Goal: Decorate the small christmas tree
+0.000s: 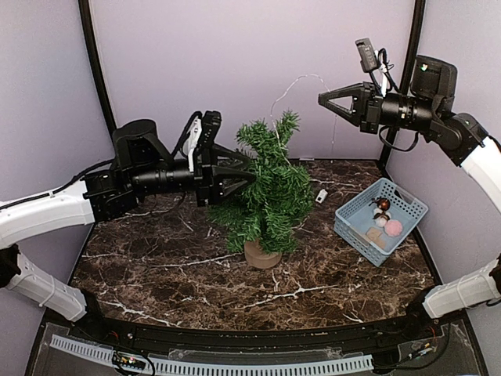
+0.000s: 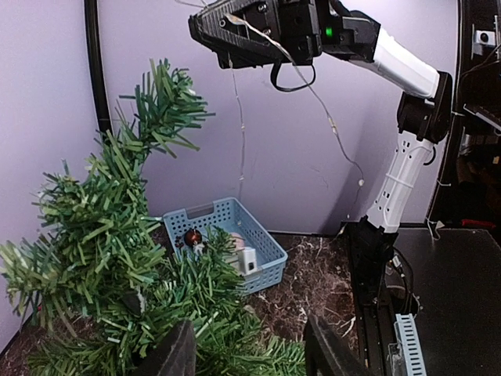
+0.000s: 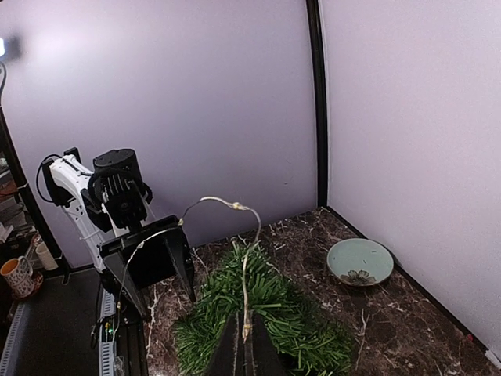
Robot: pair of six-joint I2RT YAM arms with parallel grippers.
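Small christmas tree (image 1: pixel 266 192) stands on the desk (image 1: pixel 156 266), springy branches inside my half-open left gripper (image 1: pixel 250 167); I judge it light, tippy, best held near trunk. Above, my right gripper (image 1: pixel 322 98) pinches a thin wire (image 1: pixel 296 81).

The small christmas tree (image 1: pixel 266 196), a dark green bristly fir on a tan wooden stump, stands mid-table. It blocks the straight way across the dark marble-patterned table (image 1: pixel 156 274). The left hand (image 1: pixel 252 172) is pushed into the tree's left side, its fingers apart with needles between them, so that flank is taken. A thin pale wire string (image 1: pixel 290 81) arcs from the treetop up to the right hand (image 1: pixel 321 99), which pinches it high over the far right part. The string bars the air above the tree. A light blue plastic basket (image 1: pixel 354 235) occupies the right edge. The strip along the near edge is open, and so is the gap between tree and basket.
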